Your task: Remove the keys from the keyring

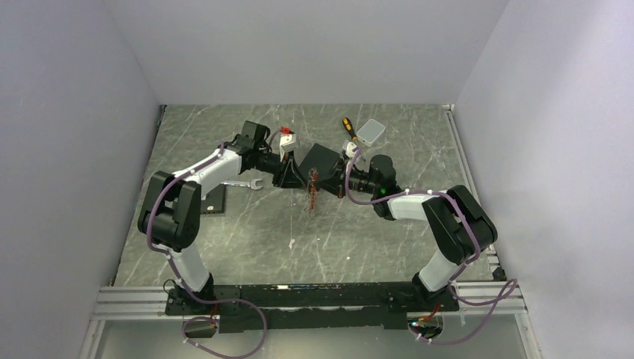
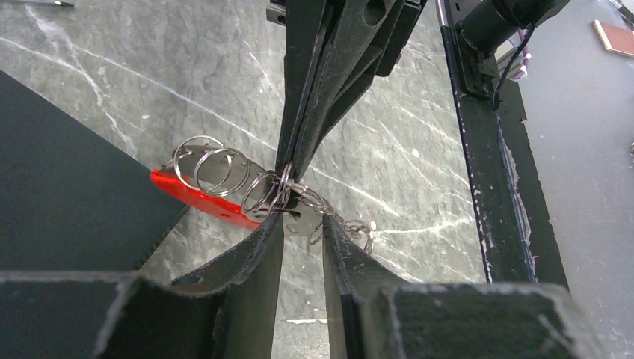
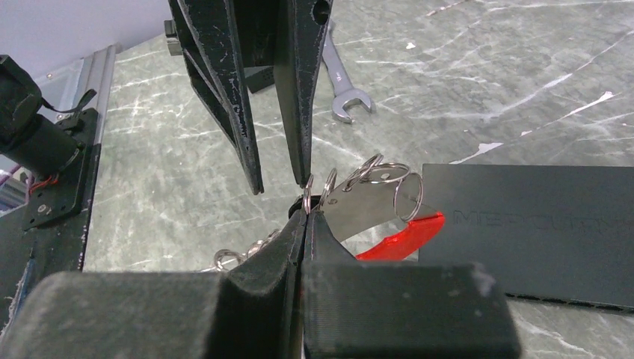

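The keyring (image 1: 312,188) hangs in mid-air between my two grippers at the table's middle. In the left wrist view it is a bright red piece (image 2: 196,197) with several silver split rings (image 2: 217,169) and a short chain (image 2: 340,221). My right gripper (image 3: 305,217) is shut on one split ring and comes down from the top of the left wrist view (image 2: 288,170). A flat silvery key (image 3: 360,212) hangs by the red piece (image 3: 400,235). I cannot make out the black-headed key. My left gripper (image 2: 303,221) is open, its tips on either side of the chain end.
A silver wrench (image 1: 245,183) lies on the table left of the grippers. A black box (image 3: 538,232) sits under and beside the keyring. A yellow-and-black screwdriver (image 1: 348,126) and a small white box (image 1: 370,132) lie at the back.
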